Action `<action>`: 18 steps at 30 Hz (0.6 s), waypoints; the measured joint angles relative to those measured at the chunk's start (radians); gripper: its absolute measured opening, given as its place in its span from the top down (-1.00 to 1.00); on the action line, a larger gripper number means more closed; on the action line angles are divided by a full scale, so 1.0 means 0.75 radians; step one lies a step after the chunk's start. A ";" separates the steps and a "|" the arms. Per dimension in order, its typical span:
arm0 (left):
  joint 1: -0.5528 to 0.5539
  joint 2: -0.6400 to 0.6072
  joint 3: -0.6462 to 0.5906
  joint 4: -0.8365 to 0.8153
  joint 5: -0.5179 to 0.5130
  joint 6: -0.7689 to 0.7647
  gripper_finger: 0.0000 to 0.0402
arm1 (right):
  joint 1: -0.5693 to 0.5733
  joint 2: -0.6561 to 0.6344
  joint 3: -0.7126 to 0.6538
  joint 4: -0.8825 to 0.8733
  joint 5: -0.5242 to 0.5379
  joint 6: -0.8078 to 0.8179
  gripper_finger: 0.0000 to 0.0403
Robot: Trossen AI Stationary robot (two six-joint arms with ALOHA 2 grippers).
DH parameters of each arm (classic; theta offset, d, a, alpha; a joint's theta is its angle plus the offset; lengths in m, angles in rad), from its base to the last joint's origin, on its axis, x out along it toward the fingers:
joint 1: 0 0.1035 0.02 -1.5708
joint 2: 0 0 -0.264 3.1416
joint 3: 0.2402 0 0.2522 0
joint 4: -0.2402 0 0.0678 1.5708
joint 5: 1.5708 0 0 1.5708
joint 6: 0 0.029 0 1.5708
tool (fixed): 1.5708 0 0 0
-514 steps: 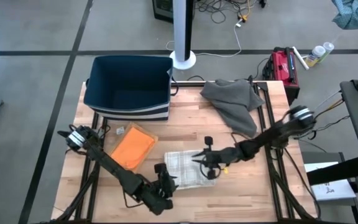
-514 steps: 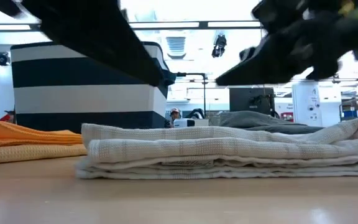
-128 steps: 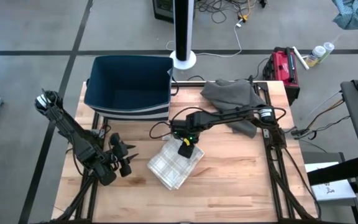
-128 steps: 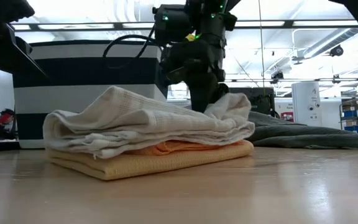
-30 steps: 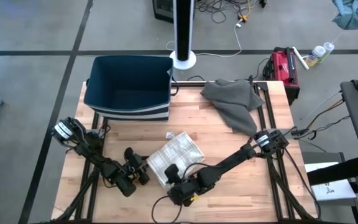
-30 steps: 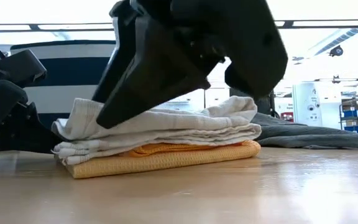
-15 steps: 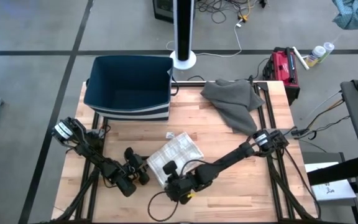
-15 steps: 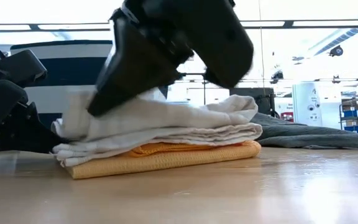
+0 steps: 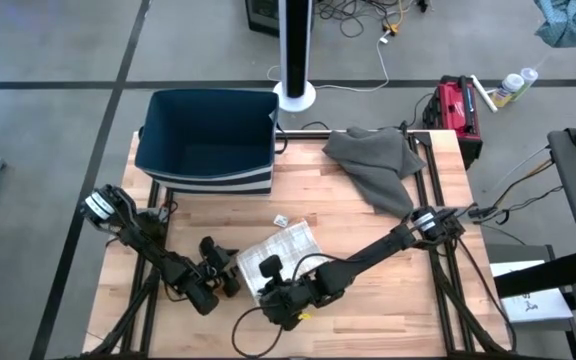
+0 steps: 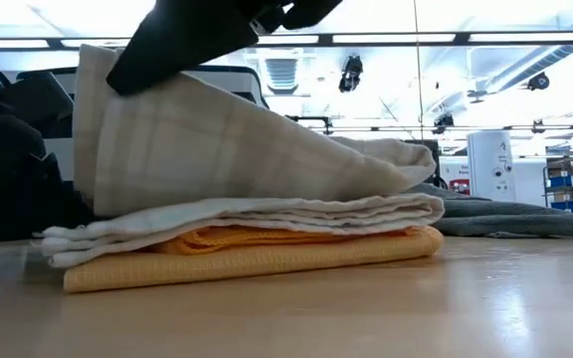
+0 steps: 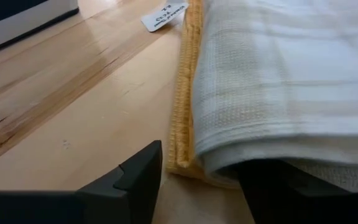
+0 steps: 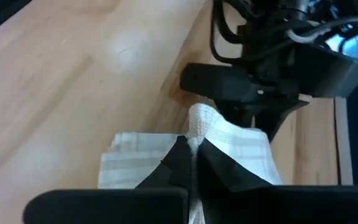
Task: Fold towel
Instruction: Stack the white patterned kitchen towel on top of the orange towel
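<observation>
At the desk's back edge stood a dark bin. My white towel (image 9: 280, 252) lay on an orange one (image 10: 247, 261) near the desk's front edge, its long axis running back and rightward. My right tool (image 12: 190, 148), jaws pinched together on the towel's front-left corner, held it raised; folding meant carrying it along that axis. My left tool (image 9: 223, 281) waited apart, just left. A second earlier, the corner lay flat.
</observation>
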 joint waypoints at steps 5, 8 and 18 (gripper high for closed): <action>0.000 -0.047 0.000 -0.050 0.009 0.007 0.01 | -0.015 0.004 -0.017 -0.006 0.050 0.056 0.98; -0.001 -0.076 0.000 -0.087 0.005 0.000 0.03 | -0.016 0.004 -0.008 -0.001 0.092 0.050 0.98; 0.001 -0.099 0.001 -0.138 -0.009 -0.087 0.03 | -0.011 0.001 -0.039 0.031 0.026 0.110 0.98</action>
